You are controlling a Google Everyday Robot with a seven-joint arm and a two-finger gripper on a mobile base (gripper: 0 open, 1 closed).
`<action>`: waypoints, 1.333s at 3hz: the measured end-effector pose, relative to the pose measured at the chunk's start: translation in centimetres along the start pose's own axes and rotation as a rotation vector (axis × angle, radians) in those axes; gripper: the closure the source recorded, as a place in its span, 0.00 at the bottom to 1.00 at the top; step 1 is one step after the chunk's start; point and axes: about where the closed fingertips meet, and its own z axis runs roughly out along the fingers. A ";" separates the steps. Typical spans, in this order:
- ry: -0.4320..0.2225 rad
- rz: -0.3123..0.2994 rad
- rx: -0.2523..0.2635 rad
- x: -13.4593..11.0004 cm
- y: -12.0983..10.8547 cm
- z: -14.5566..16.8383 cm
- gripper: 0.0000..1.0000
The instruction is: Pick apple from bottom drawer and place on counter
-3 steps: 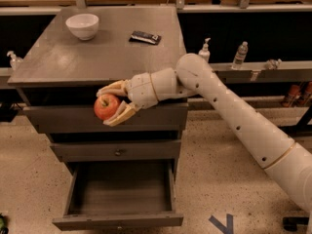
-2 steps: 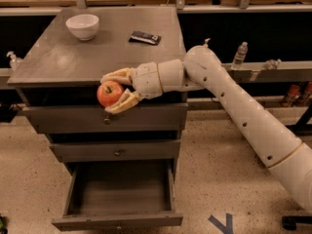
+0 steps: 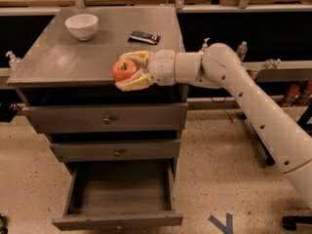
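Note:
My gripper (image 3: 127,71) is shut on the red apple (image 3: 124,70) with yellowish patches. It holds the apple over the front edge of the grey counter (image 3: 63,57), near its middle, just above the surface. The arm reaches in from the right. The bottom drawer (image 3: 119,194) stands pulled open below and its inside shows nothing in it.
A white bowl (image 3: 82,26) stands at the counter's back left. A dark flat packet (image 3: 144,37) lies at the back right. Two shallower drawers with knobs (image 3: 107,120) are shut. Bottles (image 3: 241,50) stand on a shelf behind the arm.
The gripper has lifted the apple up and to the right, from in front of the top drawer to the level of the counter's front edge.

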 end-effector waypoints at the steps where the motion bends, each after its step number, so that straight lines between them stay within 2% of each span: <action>1: -0.001 -0.005 -0.006 0.0 0.2 0.1 1.00; 2: 0.011 -0.001 0.022 -0.1 -0.6 -0.1 1.00; 3: 0.052 0.056 0.128 0.0 -4.0 -1.1 1.00; 4: 0.025 0.204 0.286 1.4 -7.0 -3.0 1.00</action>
